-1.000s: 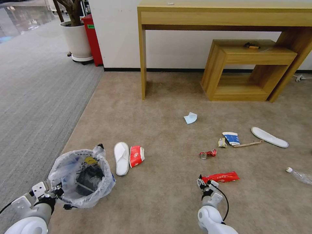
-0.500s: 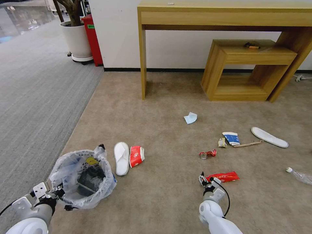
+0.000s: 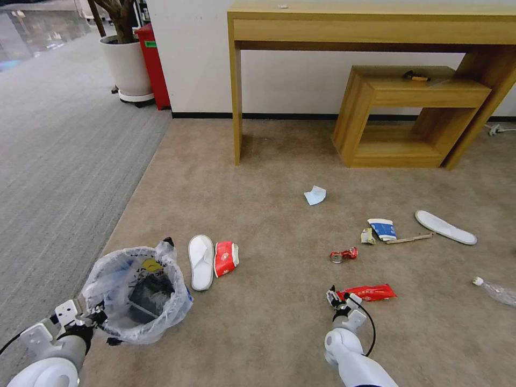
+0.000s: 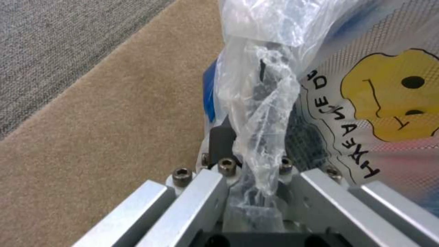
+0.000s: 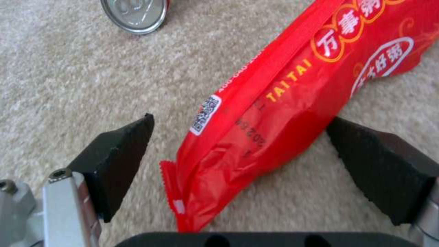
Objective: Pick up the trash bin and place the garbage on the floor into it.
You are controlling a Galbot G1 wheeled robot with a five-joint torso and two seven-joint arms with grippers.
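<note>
The trash bin [image 3: 137, 293], dark with a crinkly printed bag [image 4: 260, 103], stands upright at near left on the beige floor [image 3: 269, 333]. My left gripper [image 3: 99, 322] is shut on the bin's bagged rim, and plastic runs between its fingers [image 4: 215, 192]. My right gripper [image 3: 336, 297] is low and open, its pads [image 5: 119, 151] on either side of the end of a red wrapper [image 5: 283, 89] that lies flat on the floor [image 3: 368, 293]. More garbage is scattered around: a slipper [image 3: 201, 262], a red-white pack [image 3: 226, 258] and a crushed can [image 3: 343, 255].
Farther out lie a paper cup [image 3: 382, 228], a stick [image 3: 409, 238], a second slipper [image 3: 445, 227], a tissue [image 3: 315, 195] and a clear bottle [image 3: 497, 291]. A wooden desk [image 3: 376, 27] and low shelf [image 3: 414, 115] line the wall. Grey carpet [image 3: 54, 161] borders the left.
My right arm has sunk a little while its gripper stays at the red wrapper's end. The trash bin and left gripper have barely shifted.
</note>
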